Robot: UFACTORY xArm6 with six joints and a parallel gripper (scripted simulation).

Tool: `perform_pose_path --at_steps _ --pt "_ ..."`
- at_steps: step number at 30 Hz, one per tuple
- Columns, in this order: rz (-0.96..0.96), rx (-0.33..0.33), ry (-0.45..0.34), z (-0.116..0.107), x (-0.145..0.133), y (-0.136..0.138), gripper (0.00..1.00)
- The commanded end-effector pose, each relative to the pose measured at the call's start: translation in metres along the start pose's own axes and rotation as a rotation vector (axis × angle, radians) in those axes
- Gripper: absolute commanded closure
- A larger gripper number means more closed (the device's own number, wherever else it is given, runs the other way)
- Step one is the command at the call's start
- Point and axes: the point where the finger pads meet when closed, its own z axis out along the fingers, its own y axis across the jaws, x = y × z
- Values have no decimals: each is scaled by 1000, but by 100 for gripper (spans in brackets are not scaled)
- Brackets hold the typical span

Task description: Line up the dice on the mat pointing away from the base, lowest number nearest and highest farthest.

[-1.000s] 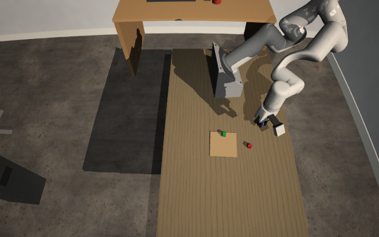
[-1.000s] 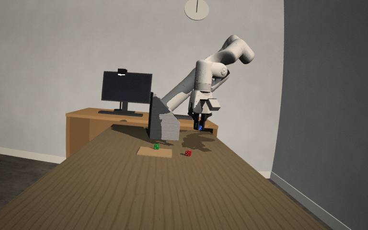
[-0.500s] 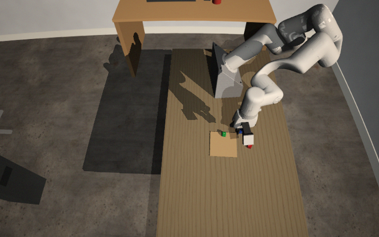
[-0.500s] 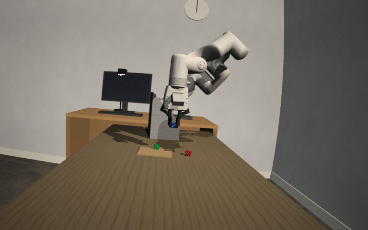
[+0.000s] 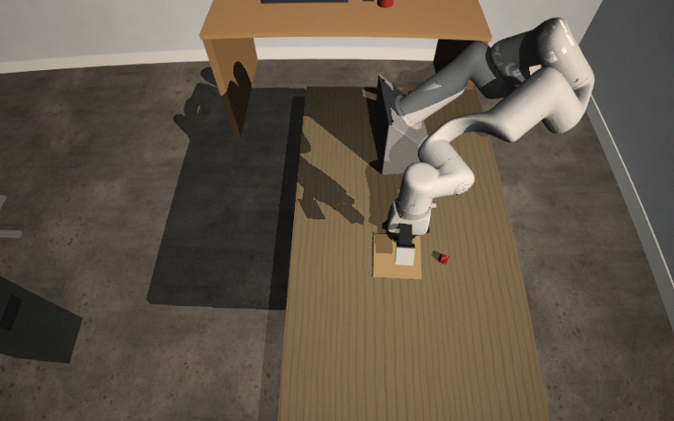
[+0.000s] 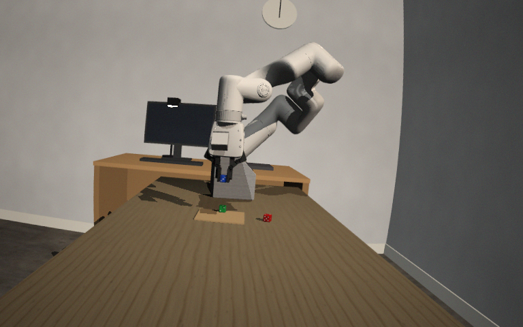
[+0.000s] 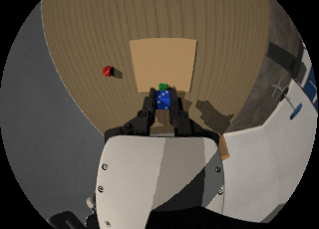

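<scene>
Blue die (image 6: 223,178) gripped in the pincer (image 6: 223,174) hangs above the mat (image 6: 231,219); green die (image 6: 222,208) directly below, red die (image 6: 267,218) off-mat.

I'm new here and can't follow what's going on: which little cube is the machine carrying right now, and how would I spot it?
Start at the long wooden table and follow the white arm down to its gripper, which hangs above the small tan mat. The blue die is pinched between the dark fingers, off the table. The green die sits on the mat; the red die sits beside it.
</scene>
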Motion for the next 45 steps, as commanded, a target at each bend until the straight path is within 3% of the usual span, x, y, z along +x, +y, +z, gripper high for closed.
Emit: perform_pose_path --at_steps 1,12,33,45 --pt "2 0 2 -1 2 1 85" --pt "2 0 2 9 2 1 85" --pt "2 0 2 88 3 1 85" --pt "2 0 2 95 3 1 85"
